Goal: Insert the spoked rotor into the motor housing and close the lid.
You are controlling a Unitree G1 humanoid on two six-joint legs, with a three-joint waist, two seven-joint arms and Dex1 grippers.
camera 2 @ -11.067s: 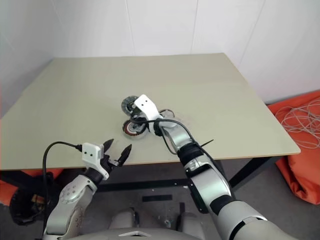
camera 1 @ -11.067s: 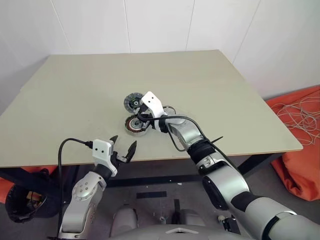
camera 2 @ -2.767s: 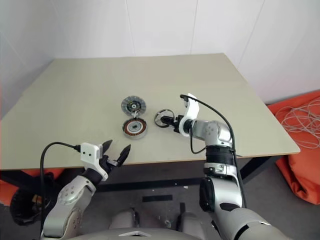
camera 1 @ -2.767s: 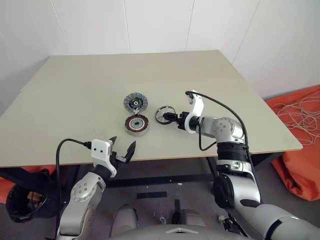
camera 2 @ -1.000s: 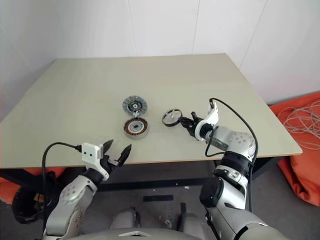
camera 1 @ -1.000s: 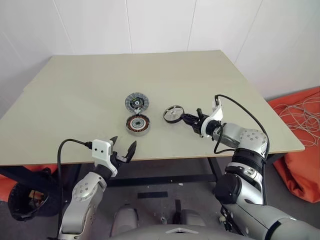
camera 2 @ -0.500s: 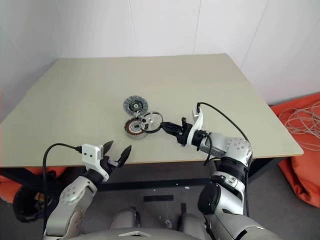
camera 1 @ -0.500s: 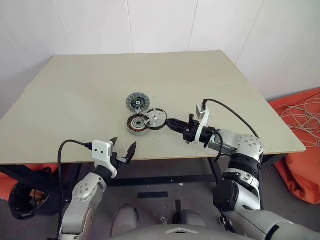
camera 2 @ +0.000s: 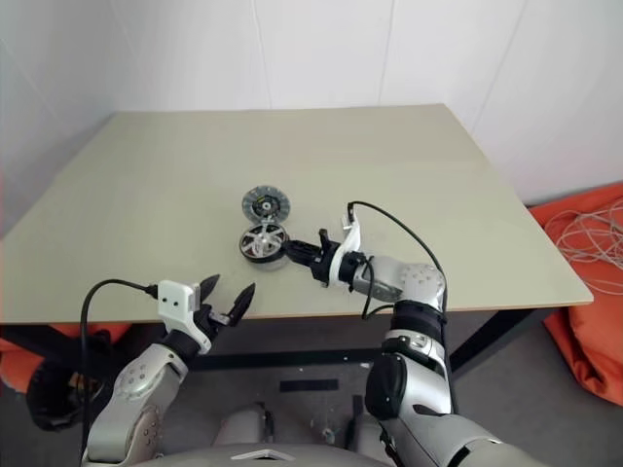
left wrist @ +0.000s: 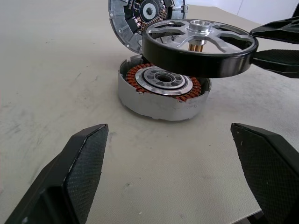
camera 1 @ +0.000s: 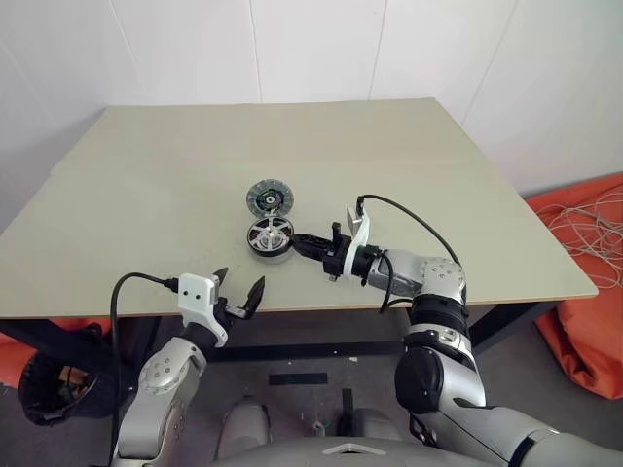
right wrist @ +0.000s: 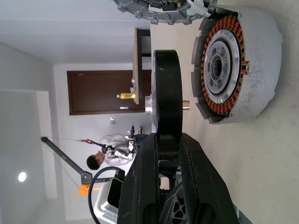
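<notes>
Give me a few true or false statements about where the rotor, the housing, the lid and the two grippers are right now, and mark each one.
1. The right gripper is shut on the rotor by its rim. True.
2. The rotor already sits down inside the housing. False: it hangs just above the housing, with a gap between them.
3. The lid lies on the table just beyond the housing. True.
4. The left gripper holds the lid. False: it is open and empty, near the table's front edge.
5. The housing's copper windings are covered. False: they are bare around the dark centre.
</notes>
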